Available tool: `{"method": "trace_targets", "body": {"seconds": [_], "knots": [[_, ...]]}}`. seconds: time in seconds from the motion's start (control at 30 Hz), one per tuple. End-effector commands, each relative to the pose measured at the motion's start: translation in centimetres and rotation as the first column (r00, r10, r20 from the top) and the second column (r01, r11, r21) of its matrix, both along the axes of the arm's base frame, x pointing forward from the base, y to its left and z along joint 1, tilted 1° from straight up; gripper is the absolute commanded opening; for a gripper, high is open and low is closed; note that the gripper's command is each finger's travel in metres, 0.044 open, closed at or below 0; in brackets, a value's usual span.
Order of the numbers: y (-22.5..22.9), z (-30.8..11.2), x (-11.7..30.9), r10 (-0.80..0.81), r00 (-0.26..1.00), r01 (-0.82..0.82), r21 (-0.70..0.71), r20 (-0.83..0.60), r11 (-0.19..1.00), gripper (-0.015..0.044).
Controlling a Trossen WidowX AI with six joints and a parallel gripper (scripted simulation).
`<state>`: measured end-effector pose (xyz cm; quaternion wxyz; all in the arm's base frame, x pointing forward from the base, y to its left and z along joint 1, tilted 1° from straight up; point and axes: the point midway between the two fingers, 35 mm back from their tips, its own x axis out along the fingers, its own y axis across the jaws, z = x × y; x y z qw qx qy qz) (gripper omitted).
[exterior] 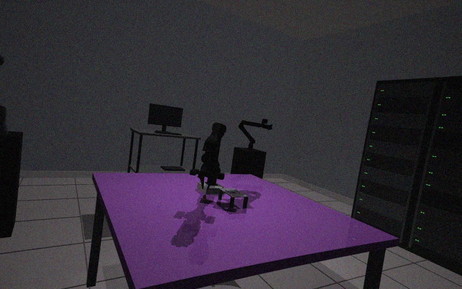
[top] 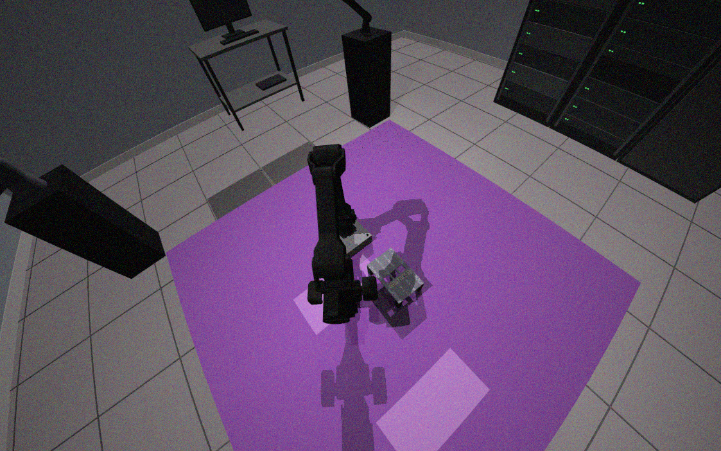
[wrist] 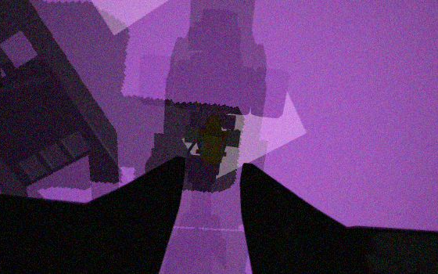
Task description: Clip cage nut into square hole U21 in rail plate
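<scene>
Fingers of the gripper [top: 341, 302] [exterior: 204, 191] [wrist: 213, 162] are standing fairly narrow at left with a gap showing between them, apparently holding nothing. Just beyond the tips, the cage nut [exterior: 204, 197] [wrist: 212, 145] is sitting on the purple table [top: 463, 252] [exterior: 261, 222] [wrist: 367, 78]. To its right, the rail plate [top: 406, 287] [exterior: 237, 194] is standing on legs, its holes holding no nut; the U21 mark isn't showing legibly. Nothing is counting as done yet: gripping, squeezing, carrying, clipping and releasing are all remaining.
</scene>
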<state>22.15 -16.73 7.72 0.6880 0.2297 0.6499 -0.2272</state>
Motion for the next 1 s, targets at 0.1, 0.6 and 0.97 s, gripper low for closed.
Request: {"method": "trace_targets", "body": {"seconds": [0.1,0.6,0.97], "knots": [[0.2,-2.0,-0.2,0.002,1.000,-0.002,0.012,-0.014,1.000,0.0120],[0.2,-4.1,-0.1,0.002,1.000,-0.002,0.012,-0.014,1.000,0.0120],[0.2,-4.5,-0.1,0.002,1.000,-0.002,0.012,-0.014,1.000,0.0120]]}}
